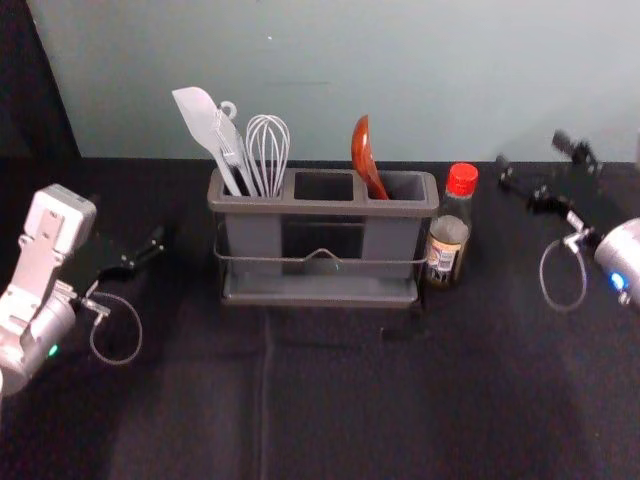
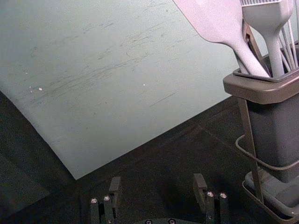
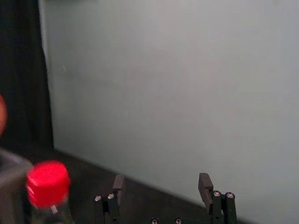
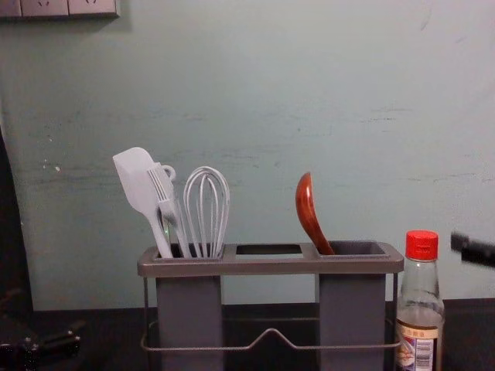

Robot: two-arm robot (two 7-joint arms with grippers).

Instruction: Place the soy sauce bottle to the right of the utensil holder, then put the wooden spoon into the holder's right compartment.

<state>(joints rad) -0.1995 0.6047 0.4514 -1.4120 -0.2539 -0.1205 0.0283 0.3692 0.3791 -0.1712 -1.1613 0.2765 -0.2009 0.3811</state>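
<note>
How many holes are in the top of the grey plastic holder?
3: the left hole with white utensils, the middle hole with nothing sticking up, and the right hole with the shiny reddish-brown wooden spoon.

L gripper open on L side, R gripper open on R side.

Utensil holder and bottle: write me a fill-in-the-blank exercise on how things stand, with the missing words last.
The bottle has a ____ cap.
The utensil holder has the wooden spoon in its ____ compartment.
The whisk stands in its ____ compartment.
Missing words: red; right; left.
</note>
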